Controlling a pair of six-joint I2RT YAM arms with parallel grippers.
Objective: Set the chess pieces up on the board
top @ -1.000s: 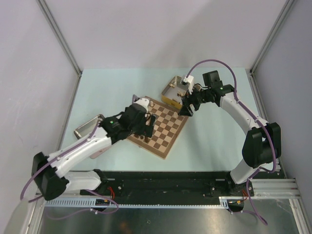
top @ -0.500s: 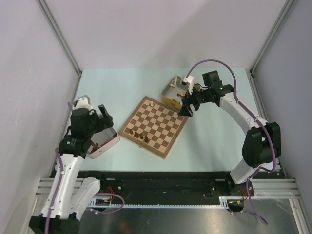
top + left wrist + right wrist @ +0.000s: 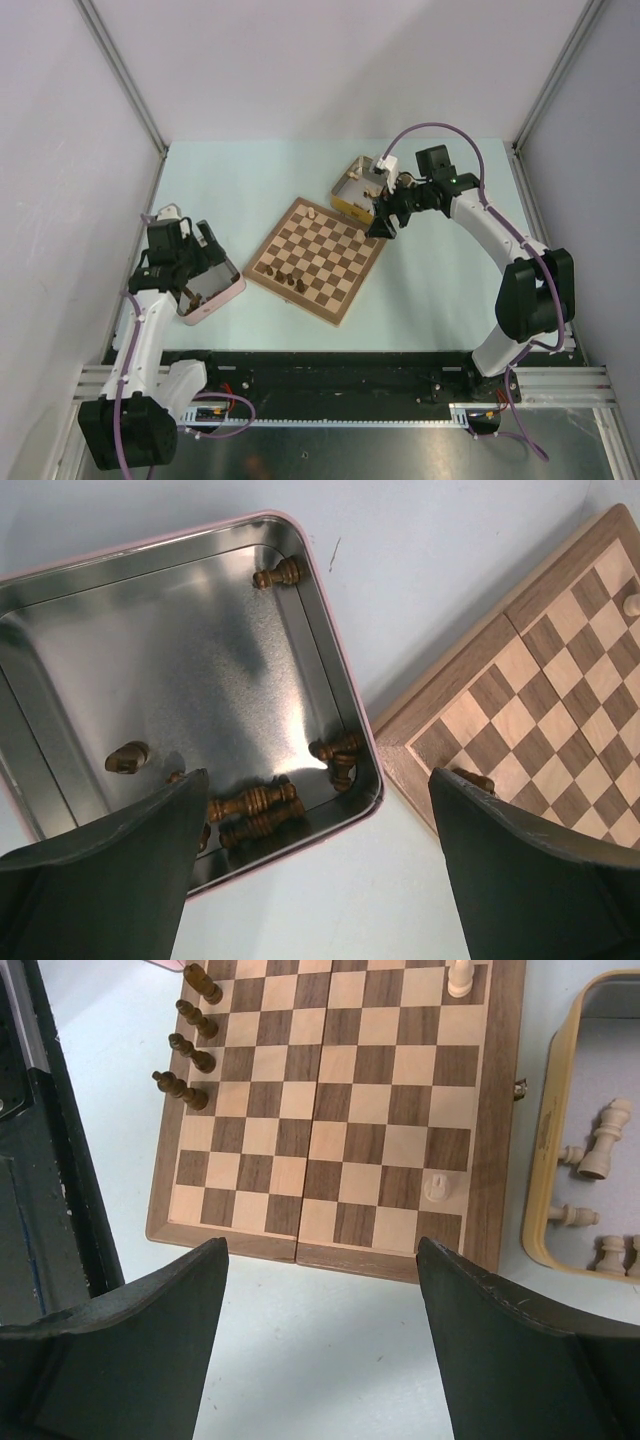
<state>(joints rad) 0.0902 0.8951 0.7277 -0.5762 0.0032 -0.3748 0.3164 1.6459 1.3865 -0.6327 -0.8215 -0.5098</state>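
As the listing runs from the near edge outward, entry one is the left claw [image 3: 318, 780]: fingers spread wide, nothing between them, hanging over a pink tin [image 3: 345, 695] at the left of the pale blue surface [image 3: 430, 290].

Tin contents: dark brown chess pieces [image 3: 255, 805], lying on their sides. Most are gathered along one wall and into a corner. One lies apart at the opposite wall.

Entry two: chessboard [image 3: 320, 262], flat on the surface just right of the pink tin, set at an angle to the surface edges.
- four dark pieces [image 3: 190, 1052], upright in a row along the edge nearest the pink tin
- two pale pieces [image 3: 436, 1187], upright on the opposite edge row, one a square in from a corner, the other a few squares along

Entry three: right claw [image 3: 320, 1250], fingers spread, gripping nothing, above the surface just beside the board's right-hand edge.

Entry four, farthest: yellow tin [image 3: 545, 1150], just beyond the board's far corner with a strip of surface between. It holds loose pale pieces [image 3: 600, 1145].
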